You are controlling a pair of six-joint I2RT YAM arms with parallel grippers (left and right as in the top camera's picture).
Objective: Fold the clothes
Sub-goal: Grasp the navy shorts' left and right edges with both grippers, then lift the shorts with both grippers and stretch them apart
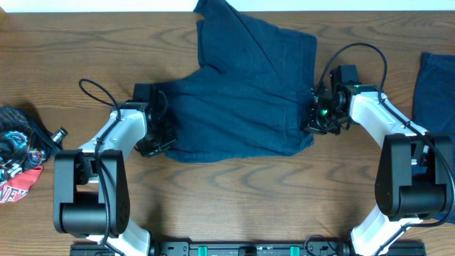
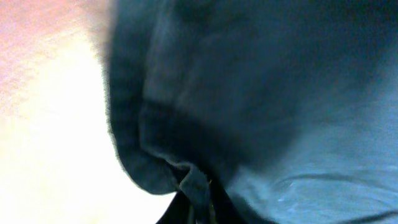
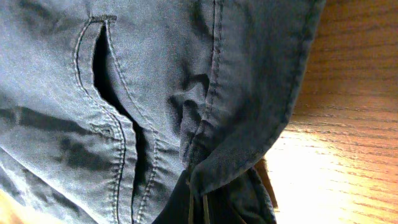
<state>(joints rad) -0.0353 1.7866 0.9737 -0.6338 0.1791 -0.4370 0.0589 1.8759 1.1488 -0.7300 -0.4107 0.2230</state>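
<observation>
Dark navy shorts (image 1: 242, 92) lie spread over the middle of the wooden table, one leg reaching up to the far edge. My left gripper (image 1: 158, 136) is closing on the shorts' left edge; the left wrist view shows a pinched ridge of blue fabric (image 2: 196, 186) running into the jaws. At the shorts' right edge my right gripper (image 1: 318, 119) is shut on the cloth, and the right wrist view shows a seamed hem (image 3: 214, 162) bunched between its fingers beside a pocket slit (image 3: 102, 68).
A second piece of navy clothing (image 1: 434, 89) lies at the right edge of the table. A red, black and patterned heap of cloth (image 1: 18, 160) sits at the left edge. Bare wood shows in front of the shorts.
</observation>
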